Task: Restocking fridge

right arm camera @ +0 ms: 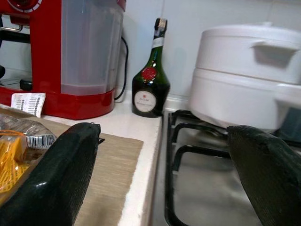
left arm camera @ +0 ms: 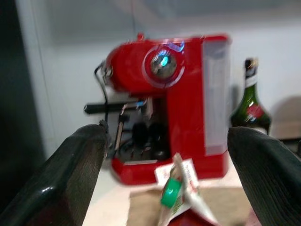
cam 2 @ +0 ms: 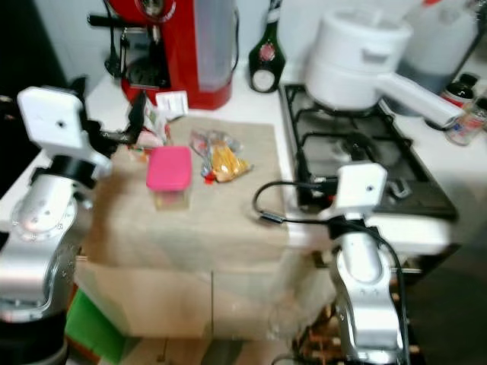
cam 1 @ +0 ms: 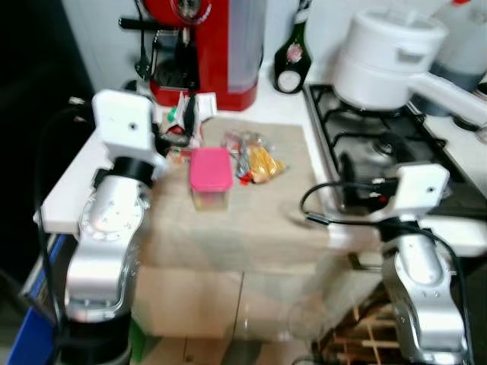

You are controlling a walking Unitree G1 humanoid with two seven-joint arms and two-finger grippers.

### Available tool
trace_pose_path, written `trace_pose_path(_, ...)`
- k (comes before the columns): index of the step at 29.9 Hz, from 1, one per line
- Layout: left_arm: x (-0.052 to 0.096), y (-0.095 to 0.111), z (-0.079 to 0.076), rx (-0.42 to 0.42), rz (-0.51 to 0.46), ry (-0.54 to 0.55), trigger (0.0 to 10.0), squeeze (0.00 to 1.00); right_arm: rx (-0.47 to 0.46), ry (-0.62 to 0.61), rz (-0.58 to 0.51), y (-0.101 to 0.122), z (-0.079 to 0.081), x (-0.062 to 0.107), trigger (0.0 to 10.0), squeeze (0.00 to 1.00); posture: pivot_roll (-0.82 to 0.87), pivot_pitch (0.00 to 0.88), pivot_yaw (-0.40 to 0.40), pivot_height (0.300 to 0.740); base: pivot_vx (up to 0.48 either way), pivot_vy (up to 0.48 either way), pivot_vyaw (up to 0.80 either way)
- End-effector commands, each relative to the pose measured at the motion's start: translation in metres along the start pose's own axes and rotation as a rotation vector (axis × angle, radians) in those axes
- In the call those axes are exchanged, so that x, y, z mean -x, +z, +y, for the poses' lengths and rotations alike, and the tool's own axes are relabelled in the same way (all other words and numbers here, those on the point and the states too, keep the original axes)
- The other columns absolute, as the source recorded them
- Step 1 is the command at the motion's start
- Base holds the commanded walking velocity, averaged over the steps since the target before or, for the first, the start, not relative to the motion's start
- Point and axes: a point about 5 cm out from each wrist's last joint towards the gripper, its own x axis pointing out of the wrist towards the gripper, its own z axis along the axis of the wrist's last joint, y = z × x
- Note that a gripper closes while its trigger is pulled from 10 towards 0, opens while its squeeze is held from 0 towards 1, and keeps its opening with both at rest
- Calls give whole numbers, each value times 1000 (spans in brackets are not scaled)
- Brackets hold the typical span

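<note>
Reaching for groceries on the bench, nothing grasped yet.
Left gripper, jaws wide, faces the small white carton with green cap; the pink-lidded plastic box sits centre frame. Next: advance, close. Right gripper, jaws wide.

Carton blurred, cut off by frame edge.

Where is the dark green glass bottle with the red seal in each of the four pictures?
Left eye view: dark green glass bottle at the top centre, between the red coffee machine and the stove.
Right eye view: top centre, right of the machine.
Left wrist view: right side, beside the machine.
Right wrist view: centre, right of the machine.
Shared landmark: the red coffee machine.
</note>
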Motion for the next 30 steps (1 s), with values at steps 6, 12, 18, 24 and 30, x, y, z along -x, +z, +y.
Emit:
trace_pose_path(6, 4, -15, -26, 109, 119, -72, 10000, 0, 13, -8, 19, 0, -5, 6, 10000, 0, -77, 0, -9, 740, 0, 0, 0)
trace_pose_path(12, 5, -16, -25, 159, 104, -75, 10000, 0, 22, 29, 18, 2, -4, 3, 10000, 0, -91, 0, -14, 740, 0, 0, 0)
trace_pose_path(18, 13, -14, -22, 148, 90, -51, 10000, 0, -11, 68, 45, -5, 5, -2, 10000, 0, -39, 0, -37, 740, 0, 0, 0)
trace_pose_path(24, 9, -10, -10, 78, 90, -21, 10000, 0, -24, 124, 56, -10, 14, -10, 10000, 0, 9, 0, -53, 740, 0, 0, 0)
trace_pose_path(30, -3, -6, 9, 64, 75, 18, 10000, 0, -34, 110, 52, -13, 16, -13, 10000, 0, 11, 0, -39, 740, 0, 0, 0)
